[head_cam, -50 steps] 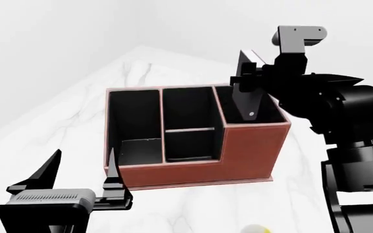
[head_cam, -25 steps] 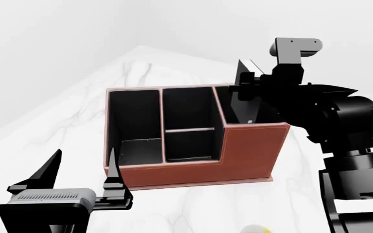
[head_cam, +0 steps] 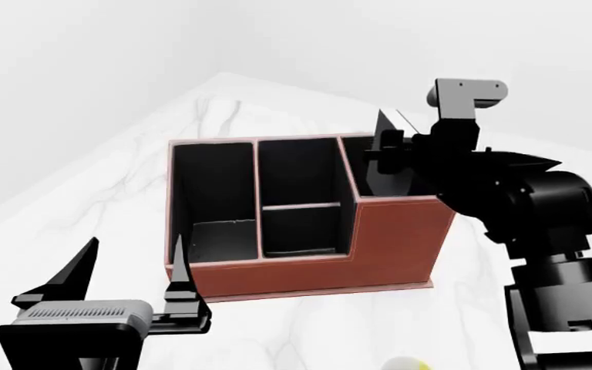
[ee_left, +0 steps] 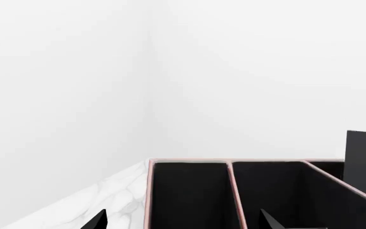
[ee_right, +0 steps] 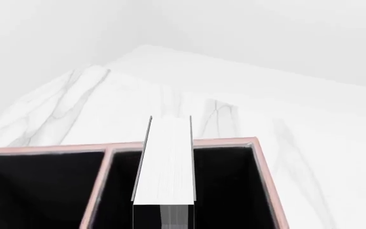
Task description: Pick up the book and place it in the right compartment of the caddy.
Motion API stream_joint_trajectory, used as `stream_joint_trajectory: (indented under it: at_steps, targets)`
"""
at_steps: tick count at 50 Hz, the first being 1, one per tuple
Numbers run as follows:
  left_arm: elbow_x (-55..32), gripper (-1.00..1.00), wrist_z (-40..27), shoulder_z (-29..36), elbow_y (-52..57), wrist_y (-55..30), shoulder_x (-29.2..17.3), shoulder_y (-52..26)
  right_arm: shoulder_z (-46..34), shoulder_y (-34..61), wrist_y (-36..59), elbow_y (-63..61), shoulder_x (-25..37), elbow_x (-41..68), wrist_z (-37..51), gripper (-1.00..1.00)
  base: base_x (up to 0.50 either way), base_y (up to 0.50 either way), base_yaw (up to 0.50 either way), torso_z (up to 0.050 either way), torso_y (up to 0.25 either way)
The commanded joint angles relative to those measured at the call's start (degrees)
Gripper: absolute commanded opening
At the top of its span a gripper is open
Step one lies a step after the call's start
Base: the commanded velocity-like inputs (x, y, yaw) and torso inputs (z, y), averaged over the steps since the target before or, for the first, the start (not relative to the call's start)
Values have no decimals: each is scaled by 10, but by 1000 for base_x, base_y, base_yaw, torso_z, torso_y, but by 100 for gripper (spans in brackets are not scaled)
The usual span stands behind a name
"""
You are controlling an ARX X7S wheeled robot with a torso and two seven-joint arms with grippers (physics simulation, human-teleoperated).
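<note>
Simulated render of a bare test scene, not a furnished room. Plain white, featureless walls behind the caddy, meeting at a corner in the left wrist view. White marble-veined tabletop under the caddy, running to a far corner behind it. Flat shading, no clutter. Leather-look caddy with black lining suggests a desk or office setting. Yellow-and-white object just in front of the caddy, cut off.

I see the book, thin and black with white page edges up, standing on edge partly inside the right compartment of the caddy. The caddy is red-brown with black lining, three sections and a stepped front, and rests on the white marble counter.
</note>
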Motion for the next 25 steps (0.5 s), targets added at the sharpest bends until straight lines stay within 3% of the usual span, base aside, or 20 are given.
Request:
stream_joint_trajectory:
  at_steps: [1, 25]
  targets:
    - [0, 100, -2, 2, 0, 0, -1, -1, 4, -3, -12, -4, 1, -11, -9, -100, 0, 0, 0, 0, 0]
    - [-1, 100, -4, 4, -2, 3, -4, -2, -1, -19, -22, -5, 3, -10, -12, -100, 0, 0, 0, 0, 1]
